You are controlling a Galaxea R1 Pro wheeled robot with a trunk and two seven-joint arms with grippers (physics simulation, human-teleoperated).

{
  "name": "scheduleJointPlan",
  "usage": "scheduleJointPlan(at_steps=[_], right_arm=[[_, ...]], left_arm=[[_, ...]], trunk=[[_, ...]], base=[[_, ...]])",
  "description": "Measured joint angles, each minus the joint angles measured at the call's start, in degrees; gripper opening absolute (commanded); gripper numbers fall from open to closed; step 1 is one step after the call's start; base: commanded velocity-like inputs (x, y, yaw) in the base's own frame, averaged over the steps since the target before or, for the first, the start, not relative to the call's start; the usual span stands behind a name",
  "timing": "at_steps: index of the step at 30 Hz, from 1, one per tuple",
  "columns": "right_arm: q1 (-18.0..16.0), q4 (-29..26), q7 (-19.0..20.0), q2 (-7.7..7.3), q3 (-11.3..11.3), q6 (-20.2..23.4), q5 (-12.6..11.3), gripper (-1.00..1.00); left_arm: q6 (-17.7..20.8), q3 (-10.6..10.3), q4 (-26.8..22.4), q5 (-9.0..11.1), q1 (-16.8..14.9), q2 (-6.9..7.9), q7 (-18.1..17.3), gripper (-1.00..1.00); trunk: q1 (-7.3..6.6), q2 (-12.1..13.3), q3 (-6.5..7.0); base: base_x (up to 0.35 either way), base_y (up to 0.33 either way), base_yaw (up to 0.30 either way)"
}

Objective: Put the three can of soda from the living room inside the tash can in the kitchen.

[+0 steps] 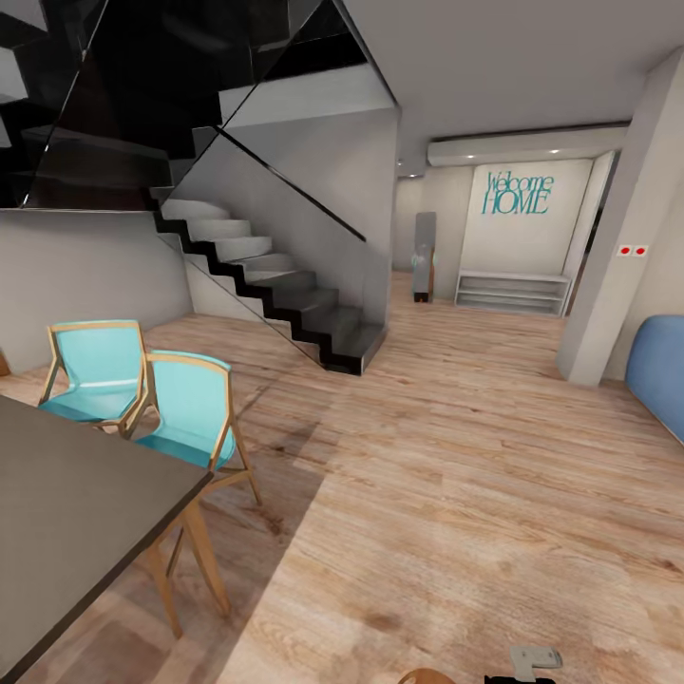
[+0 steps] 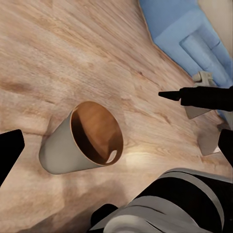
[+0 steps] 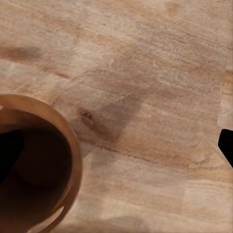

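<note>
The robot is travelling over a light wood floor (image 1: 456, 475), with a dark table (image 1: 76, 513) and 2 turquoise chairs (image 1: 190, 408) to its left, a staircase (image 1: 285, 285) ahead and a hallway with a "Welcome HOME" sign (image 1: 518, 193) beyond. The trash can (image 2: 82, 141) appears in the left wrist view, pale grey outside and copper-brown inside, its open mouth tilted toward the camera with the floor beneath it; nothing can be made out inside it. Its rim (image 3: 73, 165) also curves through the right wrist view, but it is not held by the right arm, whose pincer is wide open. The left pincer (image 2: 116, 150) looks released, its 2 dark fingers (image 2: 9, 150) set wide apart with nothing between them. No soda can is in sight. The main risk, as a judgement, is that a sharp turn or a bump while driving could tip the bin; a blue sofa (image 2: 189, 34) lies close by and could be clipped.
</note>
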Motion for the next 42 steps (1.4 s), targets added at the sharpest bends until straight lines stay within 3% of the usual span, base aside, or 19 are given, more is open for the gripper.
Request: scheduleJointPlan(at_steps=[28, 37, 42], right_arm=[[0.0, 0.0, 0.0, 0.0, 0.0, 0.0, 0.0, 1.0], [0.0, 0.0, 0.0, 0.01, 0.0, 0.0, 0.0, 1.0], [0.0, 0.0, 0.0, 0.04, 0.0, 0.0, 0.0, 1.0]], left_arm=[[0.0, 0.0, 0.1, 0.0, 0.0, 0.0, 0.1, 1.0], [0.0, 0.0, 2.3, 0.0, 0.0, 0.0, 0.0, 1.0], [0.0, 0.0, 2.6, 0.0, 0.0, 0.0, 0.0, 1.0]], trunk=[[0.0, 0.0, 0.0], [0.0, 0.0, 0.0], [1.09, -2.0, -0.98]], base=[[0.0, 0.0, 0.0], [0.0, 0.0, 0.0], [0.0, 0.0, 0.0]])
